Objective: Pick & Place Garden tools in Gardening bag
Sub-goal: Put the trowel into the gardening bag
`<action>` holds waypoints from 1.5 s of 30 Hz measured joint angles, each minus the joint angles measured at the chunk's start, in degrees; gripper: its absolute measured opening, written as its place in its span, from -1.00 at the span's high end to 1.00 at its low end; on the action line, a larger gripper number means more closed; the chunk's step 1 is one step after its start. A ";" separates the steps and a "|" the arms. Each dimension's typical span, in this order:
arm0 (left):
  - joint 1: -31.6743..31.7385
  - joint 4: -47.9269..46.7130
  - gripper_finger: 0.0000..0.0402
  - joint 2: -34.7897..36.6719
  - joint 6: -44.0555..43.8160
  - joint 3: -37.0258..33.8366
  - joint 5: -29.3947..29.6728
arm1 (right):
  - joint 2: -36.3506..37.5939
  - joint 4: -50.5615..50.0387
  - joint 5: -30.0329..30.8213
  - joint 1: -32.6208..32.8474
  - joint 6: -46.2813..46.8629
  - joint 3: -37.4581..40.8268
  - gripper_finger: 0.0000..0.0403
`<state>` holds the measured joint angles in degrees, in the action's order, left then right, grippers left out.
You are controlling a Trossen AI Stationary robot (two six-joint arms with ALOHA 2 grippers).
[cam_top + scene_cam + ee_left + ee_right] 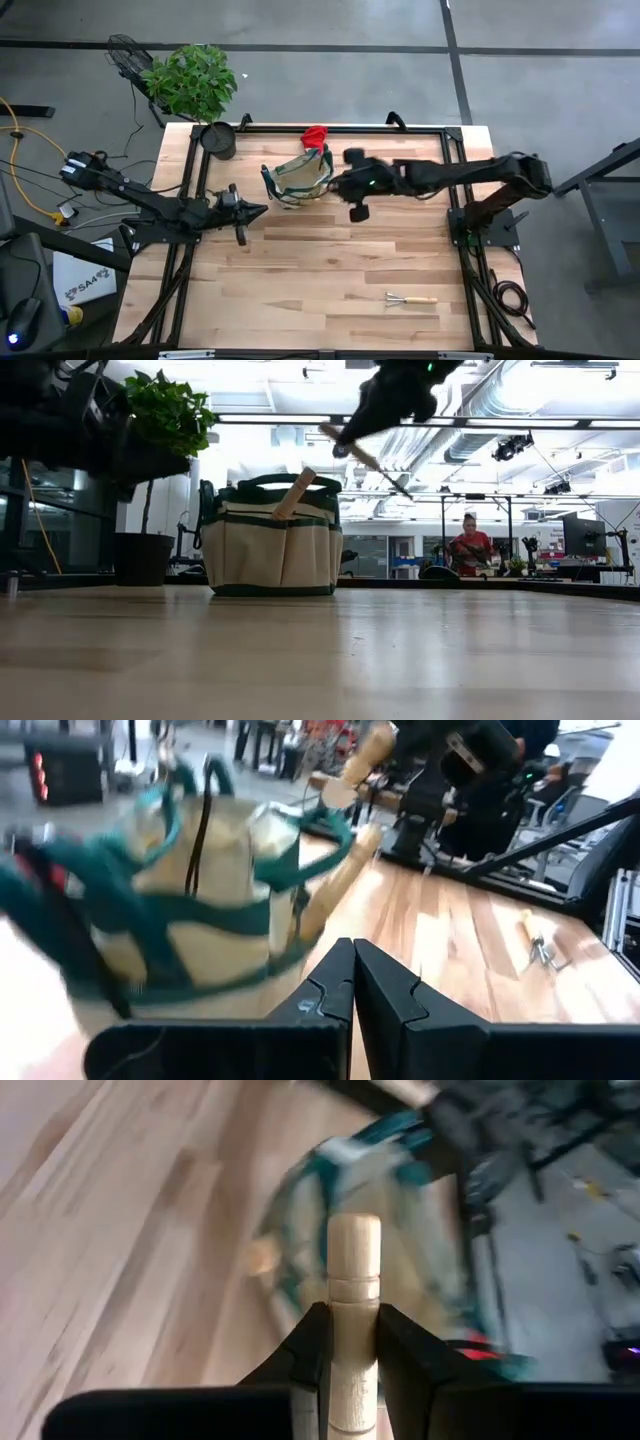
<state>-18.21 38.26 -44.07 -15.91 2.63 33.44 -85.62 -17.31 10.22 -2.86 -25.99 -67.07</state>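
Right gripper (352, 1345) pinches a wooden-handled tool (353, 1270), fingers pressed onto the handle from both sides, handle end poking out past the tips. In the high view that gripper (352, 185) sits just beside the bag's (298, 178) right edge, raised off the table; low view shows it up top w/ the tool (352, 448) slanting down away from the bag (272, 540). Prob held high and tilted so the tool can clear the rim and drop into the round opening; can't tell which end leads.

Bag stands upright near the table's back edge, tan w/ green trim. One wooden handle (293, 494) already sticks out of its mouth at an angle, and a red glove (315, 135) hangs at the far rim. So part of the job looks done.

Left gripper (352, 970) is pressed together, holding nothing, fingertips pointed at the bag from its left side, close but apart in the high view (255, 210). Looks like it waits, or is set there to steady the bag.

One small rake (411, 299) lies alone on the table, front right, well apart from the bag — not yet picked.

Table (330, 270): light wood planks, black frame. Black pot (219, 139) w/ leafy plant (190, 80) at back left corner. Room behind: open lab, bright ceiling, a person (468, 546) in red seated far off.
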 joint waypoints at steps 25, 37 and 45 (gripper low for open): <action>9.22 -15.72 0.98 22.25 9.61 -1.90 -13.41 | 21.00 12.58 1.66 -4.41 7.11 13.63 0.76; 9.22 -33.41 0.98 34.90 6.55 -1.97 -13.18 | 21.00 43.89 1.88 -4.22 12.93 30.15 0.76; 9.22 -34.95 0.98 38.75 9.54 -1.92 -11.93 | 20.57 64.67 3.30 -2.97 15.27 39.55 0.76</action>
<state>-8.99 3.31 -5.32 -6.37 0.71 21.52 -65.05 47.37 13.52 -5.83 -10.72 -27.52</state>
